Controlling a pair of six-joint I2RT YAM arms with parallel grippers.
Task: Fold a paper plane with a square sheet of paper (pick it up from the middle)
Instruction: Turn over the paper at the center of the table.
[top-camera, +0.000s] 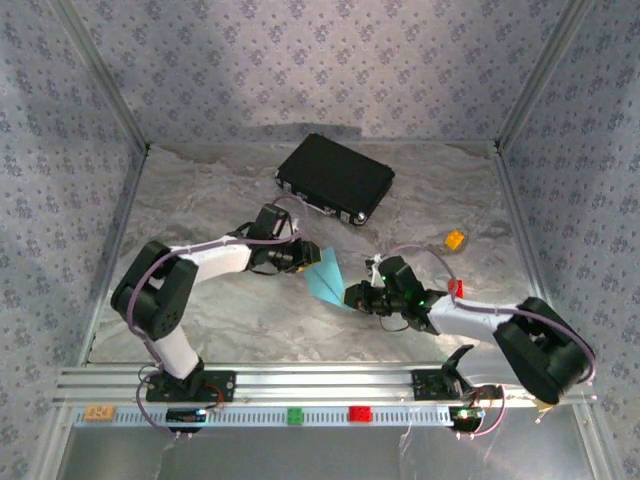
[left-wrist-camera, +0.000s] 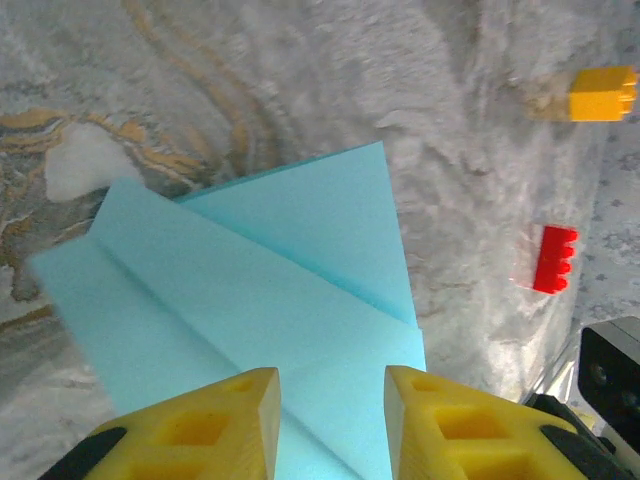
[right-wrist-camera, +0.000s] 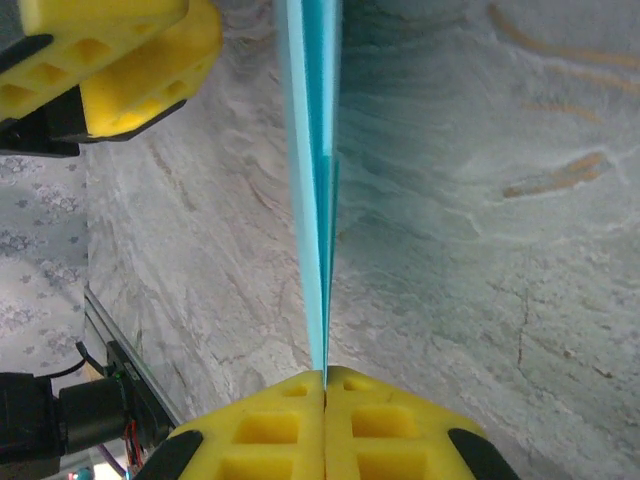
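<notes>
Blue paper: the blue paper (top-camera: 325, 275) is in the middle of the top view, between the 2 arms. It is folded, not flat.
Folds: in the left wrist view the blue paper (left-wrist-camera: 250, 300) fills the middle and lower left of the frame. It has a pointed flap lying over a wider layer.
Edge: in the right wrist view the blue paper (right-wrist-camera: 312, 200) shows as a thin blue line going from the top of the frame down to the bottom middle.
Right gripper: the right gripper (right-wrist-camera: 325, 378) is at the bottom of its view. Its 2 yellow fingers are pressed tight together, and they pinch the low end of the paper.
Left gripper: the left gripper (left-wrist-camera: 330, 385) is part way open. The paper shows in the gap between its 2 yellow fingers. In the right wrist view these fingers (right-wrist-camera: 130, 70) sit at the upper left, beside the paper and not touching it.
Red block: a red block (left-wrist-camera: 555, 258) lies at the right of the left wrist view.
Orange block: an orange block (left-wrist-camera: 603, 93) lies at the upper right of that view.
Black case: a black case (top-camera: 335, 178) lies shut above the paper in the top view, well apart from it.
Table: the table (top-camera: 200, 190) is grey, like marble.
</notes>
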